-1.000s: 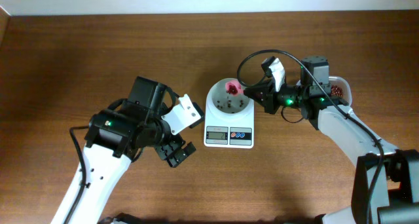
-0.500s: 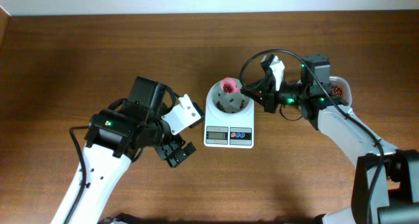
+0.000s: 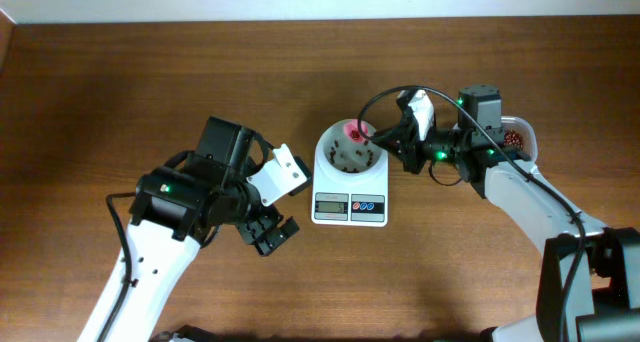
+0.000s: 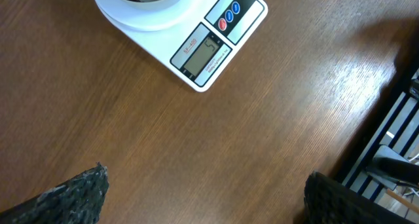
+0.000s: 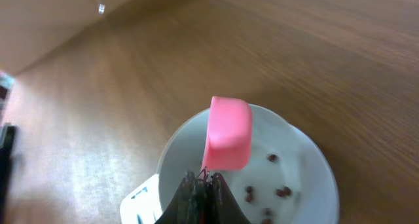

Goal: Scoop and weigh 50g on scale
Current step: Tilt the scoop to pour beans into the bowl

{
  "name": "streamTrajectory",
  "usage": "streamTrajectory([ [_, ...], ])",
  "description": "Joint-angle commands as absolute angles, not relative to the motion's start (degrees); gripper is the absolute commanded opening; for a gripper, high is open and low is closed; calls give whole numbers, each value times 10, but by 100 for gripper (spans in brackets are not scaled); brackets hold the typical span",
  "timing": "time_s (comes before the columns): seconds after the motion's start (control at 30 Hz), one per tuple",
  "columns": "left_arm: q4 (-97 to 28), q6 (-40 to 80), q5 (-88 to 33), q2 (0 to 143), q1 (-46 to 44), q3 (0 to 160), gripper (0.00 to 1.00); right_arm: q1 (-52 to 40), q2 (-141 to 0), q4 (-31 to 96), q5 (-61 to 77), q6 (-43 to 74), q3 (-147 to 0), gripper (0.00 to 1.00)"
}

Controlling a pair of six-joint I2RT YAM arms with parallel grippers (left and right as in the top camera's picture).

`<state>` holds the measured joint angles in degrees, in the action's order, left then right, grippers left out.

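Pinching pink scoop (image 5: 229,133) in clamped right gripper (image 5: 204,178) over bowl (image 5: 308,165) on scale (image 3: 349,207) to tip beans (image 5: 283,191), with left gripper (image 3: 270,232) splayed wide, parked aside.

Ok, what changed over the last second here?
The right tool, shut on the pink scoop, eased the scoop slightly left over the bowl, then back again, with a small wrist roll. Nothing was picked up or released. The left tool stayed open and parked beside the scale; scale, bowl and bean tub did not move.
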<state>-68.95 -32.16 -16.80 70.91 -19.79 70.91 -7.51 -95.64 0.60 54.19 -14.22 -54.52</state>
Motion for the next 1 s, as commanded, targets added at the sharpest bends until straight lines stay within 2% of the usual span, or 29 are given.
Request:
streamTrajectory([
  [0.0,-688,-331,-178,705,-196,705,99,-80,-951,3,557,-165,-546,4],
  [0.03,-688,-331,-178,705,-196,705,99,-80,-951,16,457,-165,-546,4],
  [0.23,-688,-331,-178,705,-196,705,99,-79,-951,11,463,-164,-547,4],
  [0.27,-688,-331,-178,705,-196,705,99,-79,-951,11,495,-149,-547,4],
  [0.3,-688,-331,-178,705,-196,705,99,-79,-949,7,595,-148,-547,4],
  [0.33,-688,-331,-178,705,-196,705,99,-79,-950,4,602,-175,-546,4],
  [0.4,-688,-331,-178,705,-196,705,99,-79,-950,24,453,-186,-547,4],
  [0.7,-688,-331,-178,705,-196,705,99,-83,-950,17,463,-186,-547,4],
  [0.73,-688,-331,-178,705,-196,705,99,-83,-949,17,496,-186,-547,4],
  [0.77,-688,-331,-178,705,-196,705,99,-83,-945,9,613,-187,-549,4],
  [0.8,-688,-331,-178,705,-196,705,99,-83,-944,-3,617,-187,-549,4],
  [0.87,-688,-331,-178,705,-196,705,99,-83,-944,15,480,-187,-549,4],
  [0.97,-688,-331,-178,705,-196,705,99,-83,-944,10,469,-187,-549,4],
])
